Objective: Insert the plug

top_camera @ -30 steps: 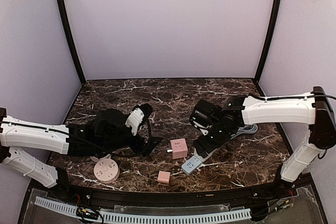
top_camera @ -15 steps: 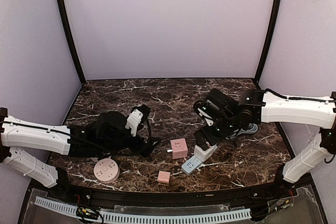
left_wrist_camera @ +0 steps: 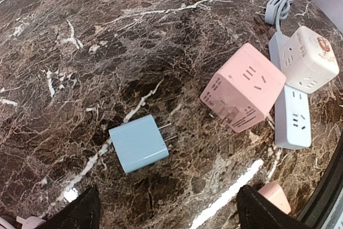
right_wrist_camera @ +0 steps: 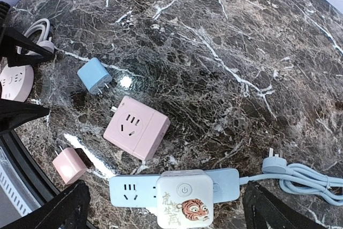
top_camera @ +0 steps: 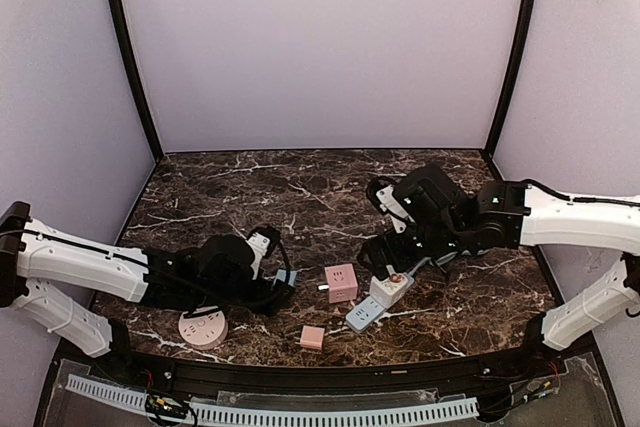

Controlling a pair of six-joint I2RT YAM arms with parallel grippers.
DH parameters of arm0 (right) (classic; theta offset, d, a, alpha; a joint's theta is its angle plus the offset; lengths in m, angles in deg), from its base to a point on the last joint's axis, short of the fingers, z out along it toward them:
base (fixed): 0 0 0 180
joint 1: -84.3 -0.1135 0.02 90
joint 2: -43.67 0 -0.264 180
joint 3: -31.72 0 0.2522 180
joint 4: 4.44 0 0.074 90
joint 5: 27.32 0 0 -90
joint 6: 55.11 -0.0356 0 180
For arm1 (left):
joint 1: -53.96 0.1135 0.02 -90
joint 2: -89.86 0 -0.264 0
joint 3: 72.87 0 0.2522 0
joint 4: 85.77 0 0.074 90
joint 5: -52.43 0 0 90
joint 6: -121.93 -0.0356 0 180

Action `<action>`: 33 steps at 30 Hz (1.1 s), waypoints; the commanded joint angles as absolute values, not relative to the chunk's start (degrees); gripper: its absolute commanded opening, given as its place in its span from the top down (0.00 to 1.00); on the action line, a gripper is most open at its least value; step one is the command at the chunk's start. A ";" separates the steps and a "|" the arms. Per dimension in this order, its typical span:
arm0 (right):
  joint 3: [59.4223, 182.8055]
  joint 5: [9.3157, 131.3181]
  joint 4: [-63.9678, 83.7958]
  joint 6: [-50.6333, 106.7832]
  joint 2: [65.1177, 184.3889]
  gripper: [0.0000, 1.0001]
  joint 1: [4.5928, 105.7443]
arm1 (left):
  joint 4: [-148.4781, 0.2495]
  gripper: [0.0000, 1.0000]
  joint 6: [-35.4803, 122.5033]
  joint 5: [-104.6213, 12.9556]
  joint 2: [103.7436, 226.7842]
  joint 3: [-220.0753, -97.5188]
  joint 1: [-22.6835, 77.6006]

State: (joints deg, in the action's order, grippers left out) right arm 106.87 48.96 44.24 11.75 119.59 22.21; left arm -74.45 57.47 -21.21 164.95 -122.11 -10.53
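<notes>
**Blue plug loose on the marble, left hand nearest**

Small pale-blue square plug [left_wrist_camera: 138,143] lying flat on the dark veined marble table [left_wrist_camera: 80,36], untouched; two metal prongs aimed at the pink cube socket block [left_wrist_camera: 244,94], near but apart; long axis, back to prongs, running along that same line, aslant across the left wrist view; just ahead of the left gripper [left_wrist_camera: 171,214], black fingers [left_wrist_camera: 80,213] spread wide, nothing between them; far nearer this arm than the other; right gripper [right_wrist_camera: 166,210] likewise spread and empty, hovering above the white tiger-printed cube adapter [right_wrist_camera: 184,205] on the pale-blue power strip [right_wrist_camera: 126,191]; likely next: closing across the plug's flat sides, prongs left free and pointing at the block.
</notes>
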 commanded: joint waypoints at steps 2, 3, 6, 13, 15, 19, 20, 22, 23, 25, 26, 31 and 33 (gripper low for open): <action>104.15 49.94 36.36 13.16 118.31 0.01 21.54 | -73.02 0.14 60.55 -18.81 168.32 -122.40 -10.38; 103.85 50.34 35.98 13.18 118.29 0.01 21.49 | -73.44 0.15 60.74 -18.66 169.50 -122.42 -10.38; 102.92 51.42 35.07 13.25 117.76 0.02 21.29 | -76.16 0.18 61.79 -17.11 171.73 -122.21 -10.38; 100.84 52.33 32.72 13.35 116.87 0.01 21.10 | -79.27 0.24 61.73 -13.91 177.49 -124.57 -10.38; 100.51 52.46 32.51 13.40 116.97 0.01 21.11 | -79.57 0.27 61.74 -12.93 178.60 -125.34 -10.42; 100.12 52.57 32.16 13.70 116.97 0.01 21.09 | -80.31 0.32 61.35 -11.59 181.03 -126.96 -10.40; 100.13 52.66 32.17 13.78 116.93 0.01 21.10 | -80.42 0.32 61.32 -11.35 181.95 -127.43 -10.43; 100.14 52.82 32.15 13.88 116.82 0.01 21.09 | -80.60 0.35 61.06 -10.75 183.15 -128.16 -10.40; 100.18 52.95 32.15 13.91 116.76 0.01 21.06 | -80.90 0.37 60.79 -10.65 183.53 -128.27 -10.38; 100.15 53.18 32.17 13.92 116.48 0.01 21.03 | -81.31 0.42 60.64 -10.53 184.27 -128.43 -10.38; 100.13 53.25 32.10 13.97 116.33 0.01 21.02 | -81.40 0.43 60.53 -10.56 184.61 -128.50 -10.38; 99.97 53.47 32.04 13.97 116.09 0.01 21.02 | -82.24 0.59 57.90 -11.11 184.99 -128.36 -10.38; 100.12 53.83 31.95 14.03 116.16 0.01 21.02 | -83.16 0.63 56.58 -11.35 184.47 -127.76 -10.42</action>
State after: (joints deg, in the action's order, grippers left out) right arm 100.61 52.85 33.61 13.42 117.01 21.66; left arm -81.75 59.61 -11.38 184.92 -127.64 -10.53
